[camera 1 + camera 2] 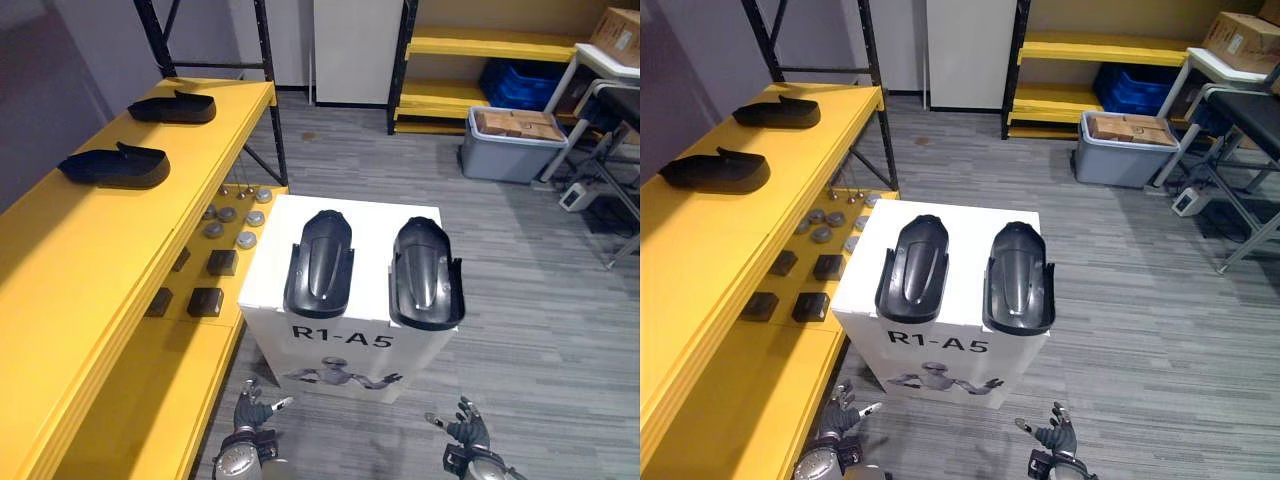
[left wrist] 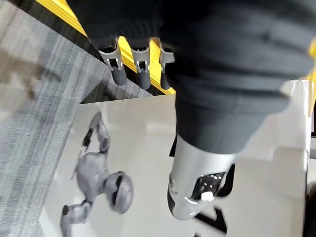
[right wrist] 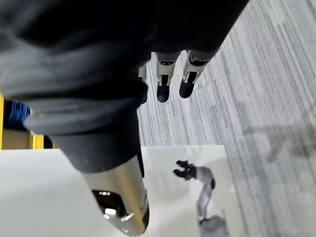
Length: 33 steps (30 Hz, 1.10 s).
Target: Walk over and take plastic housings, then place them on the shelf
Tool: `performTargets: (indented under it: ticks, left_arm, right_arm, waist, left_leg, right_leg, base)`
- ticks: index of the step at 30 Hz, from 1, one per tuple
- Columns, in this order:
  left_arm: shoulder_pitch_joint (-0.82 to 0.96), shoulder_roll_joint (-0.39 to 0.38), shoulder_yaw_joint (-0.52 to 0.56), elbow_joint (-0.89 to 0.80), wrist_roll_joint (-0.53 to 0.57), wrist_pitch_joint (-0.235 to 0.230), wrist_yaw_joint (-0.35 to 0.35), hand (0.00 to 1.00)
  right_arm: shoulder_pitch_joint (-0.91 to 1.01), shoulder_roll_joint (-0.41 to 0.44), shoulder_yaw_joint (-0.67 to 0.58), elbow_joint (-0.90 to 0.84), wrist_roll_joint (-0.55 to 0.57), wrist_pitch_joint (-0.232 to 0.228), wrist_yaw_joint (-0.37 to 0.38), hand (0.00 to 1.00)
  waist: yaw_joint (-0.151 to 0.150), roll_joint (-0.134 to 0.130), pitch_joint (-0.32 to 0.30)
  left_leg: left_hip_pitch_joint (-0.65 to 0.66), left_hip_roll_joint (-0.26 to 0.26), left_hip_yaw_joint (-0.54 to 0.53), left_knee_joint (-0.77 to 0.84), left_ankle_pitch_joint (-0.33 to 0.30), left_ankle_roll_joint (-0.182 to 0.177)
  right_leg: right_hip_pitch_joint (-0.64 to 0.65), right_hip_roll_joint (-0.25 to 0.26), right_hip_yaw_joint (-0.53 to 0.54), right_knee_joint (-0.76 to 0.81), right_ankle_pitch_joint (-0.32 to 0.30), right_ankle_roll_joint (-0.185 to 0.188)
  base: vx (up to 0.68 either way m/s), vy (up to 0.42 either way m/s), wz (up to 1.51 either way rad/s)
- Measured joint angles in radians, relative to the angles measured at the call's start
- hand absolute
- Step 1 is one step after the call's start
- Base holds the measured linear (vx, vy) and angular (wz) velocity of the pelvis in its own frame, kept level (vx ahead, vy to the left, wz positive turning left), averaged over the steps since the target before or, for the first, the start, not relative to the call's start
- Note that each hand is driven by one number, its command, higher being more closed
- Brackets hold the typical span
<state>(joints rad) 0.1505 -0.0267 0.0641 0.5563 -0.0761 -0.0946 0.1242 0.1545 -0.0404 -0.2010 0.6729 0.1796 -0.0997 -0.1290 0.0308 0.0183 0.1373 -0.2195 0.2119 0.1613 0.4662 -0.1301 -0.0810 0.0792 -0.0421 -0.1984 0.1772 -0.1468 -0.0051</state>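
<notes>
I saw two black housings lying side by side on top of the white box, a gap between them: the left housing and the right housing. Both robot hands hung low in front of the box and touched nothing. The left robot hand had its fingers spread and loose, the right robot hand likewise, both empty. On the yellow shelf to the left lay a near housing and a far housing, well apart.
</notes>
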Motion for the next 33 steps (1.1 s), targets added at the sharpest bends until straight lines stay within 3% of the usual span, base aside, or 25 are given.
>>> performTargets:
  ticks: [1,2,3,7,13,19,25,30,33]
  left_arm:
    - [0.000,-0.003,-0.002,0.005,0.000,0.000,0.001,0.00]
    - [-0.012,0.009,-0.004,0.019,-0.001,0.002,0.002,0.00]
    - [-0.011,0.011,-0.002,0.018,-0.001,0.002,0.003,0.00]
    - [0.004,0.026,0.009,0.019,0.000,0.001,0.004,0.00]
    - [0.014,0.043,0.019,0.020,0.000,0.001,0.002,0.00]
    - [0.067,0.047,0.029,0.020,0.000,0.002,-0.003,0.00]
    - [0.124,0.049,0.027,0.016,0.001,0.002,-0.013,0.00]
    - [0.124,0.076,0.003,0.055,0.001,0.001,-0.024,0.00]
    - [0.123,0.094,-0.016,0.056,0.001,0.000,-0.028,0.00]
  right_arm:
    - [0.002,0.002,-0.005,0.000,0.007,-0.001,-0.003,0.00]
    - [0.004,0.020,-0.008,0.005,0.012,0.000,-0.007,0.00]
    - [0.007,0.023,-0.008,0.002,0.012,0.000,-0.008,0.00]
    - [0.006,0.031,-0.027,-0.003,0.012,0.000,-0.012,0.00]
    - [0.047,0.029,-0.104,-0.150,0.006,0.000,-0.045,0.00]
    - [0.132,-0.060,-0.221,-0.526,-0.028,0.001,-0.070,0.00]
    - [0.104,-0.090,-0.260,-0.761,-0.060,0.000,-0.082,0.00]
    - [-0.012,-0.191,-0.179,-0.759,-0.130,0.000,-0.085,0.00]
    - [-0.124,-0.262,-0.102,-0.656,-0.180,-0.003,-0.080,0.00]
  waist:
    - [0.000,0.011,0.004]
    - [-0.001,-0.018,0.013]
    - [-0.001,-0.027,0.010]
    - [0.010,-0.032,0.005]
    - [-0.006,-0.034,-0.007]
    - [-0.023,-0.038,-0.047]
    - [-0.048,-0.041,-0.063]
    - [-0.052,-0.037,-0.076]
    - [-0.046,-0.036,-0.077]
  left_leg:
    - [0.010,-0.001,-0.003,-0.071,0.057,0.012]
    - [0.043,-0.037,0.003,-0.125,0.059,0.017]
    - [0.052,-0.051,0.008,-0.147,0.063,0.022]
    - [0.118,-0.096,0.059,-0.230,0.076,0.037]
    - [0.200,-0.105,0.086,-0.397,0.152,0.021]
    - [0.250,-0.105,0.127,-0.502,0.190,0.012]
    - [0.274,-0.110,0.147,-0.531,0.193,0.013]
    - [0.255,-0.118,0.116,-0.536,0.198,0.020]
    - [0.239,-0.122,0.090,-0.536,0.203,0.026]
  right_leg:
    - [0.010,0.010,0.009,-0.007,-0.023,0.034]
    - [0.017,-0.024,0.017,-0.013,-0.027,0.040]
    - [0.015,-0.037,0.022,-0.013,-0.029,0.044]
    - [0.022,-0.083,0.061,-0.017,-0.036,0.057]
    - [0.017,-0.072,0.087,-0.028,-0.035,0.064]
    - [-0.006,-0.055,0.134,-0.029,-0.035,0.063]
    - [-0.009,-0.053,0.163,-0.033,-0.035,0.064]
    - [-0.029,-0.055,0.166,-0.032,-0.034,0.064]
    - [-0.042,-0.056,0.163,-0.033,-0.028,0.066]
  base:
    - [0.21,0.216,-0.01]
    - [0.19,0.197,0.01]
    - [0.17,0.152,0.07]
    - [0.09,0.091,-0.20]
    - [0.02,-0.027,-0.15]
    - [0.02,-0.005,-0.21]
    - [0.01,0.017,-0.13]
    - [-0.01,0.000,0.00]
    - [-0.03,0.004,0.06]
